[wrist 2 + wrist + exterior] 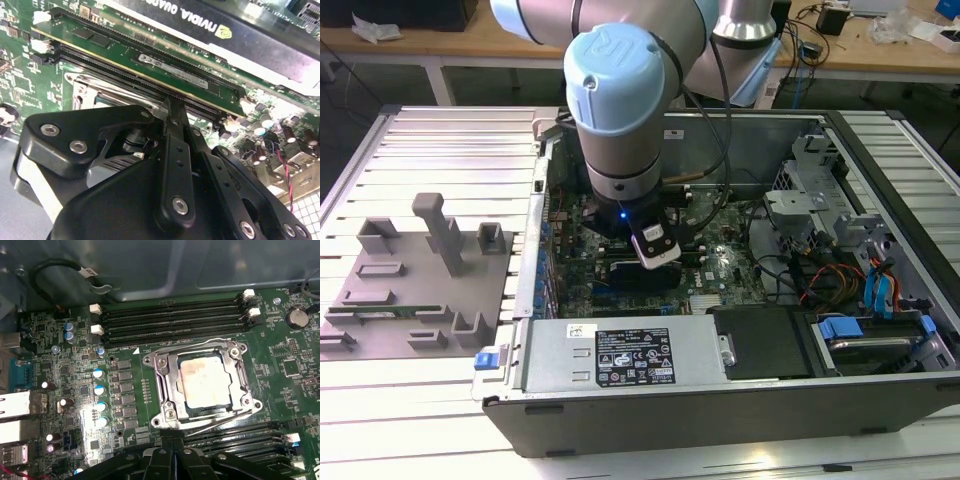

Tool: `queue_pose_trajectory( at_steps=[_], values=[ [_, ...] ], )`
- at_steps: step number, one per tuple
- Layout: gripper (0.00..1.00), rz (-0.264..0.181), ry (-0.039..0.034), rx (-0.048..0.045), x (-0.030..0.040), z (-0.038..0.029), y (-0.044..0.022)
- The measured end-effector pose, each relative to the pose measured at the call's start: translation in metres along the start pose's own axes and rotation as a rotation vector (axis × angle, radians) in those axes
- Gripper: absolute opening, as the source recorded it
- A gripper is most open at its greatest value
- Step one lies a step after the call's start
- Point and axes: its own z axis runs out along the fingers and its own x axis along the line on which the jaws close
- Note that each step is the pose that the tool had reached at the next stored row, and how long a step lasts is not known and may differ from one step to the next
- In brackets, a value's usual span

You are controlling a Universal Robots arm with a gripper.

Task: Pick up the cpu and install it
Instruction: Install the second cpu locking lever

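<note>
Now the cpu, pale silver with a tan smudge, sits in the socket. Just beside the socket, the gripper is closed and empty. The open case lies on a slatted table.

Room lies open above the cpu in its socket — memory slots flank two sides, capacitors a third; in the exterior view, case wall, power supply and drive cage box the board in.

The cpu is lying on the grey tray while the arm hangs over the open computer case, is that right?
No. The cpu sits in the socket on the motherboard, as the first wrist view shows. The arm does hang over the open computer case.
</note>
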Motion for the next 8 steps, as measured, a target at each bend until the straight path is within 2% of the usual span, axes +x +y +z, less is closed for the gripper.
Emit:
queue_pose_trajectory(
  at_steps=[3,8],
  values=[
    [0.11,0.0,-0.0002,-0.0005,0.0,0.0001,0.0],
    [0.11,0.001,0.0,-0.0112,0.0005,0.0,0.0]
  ],
)
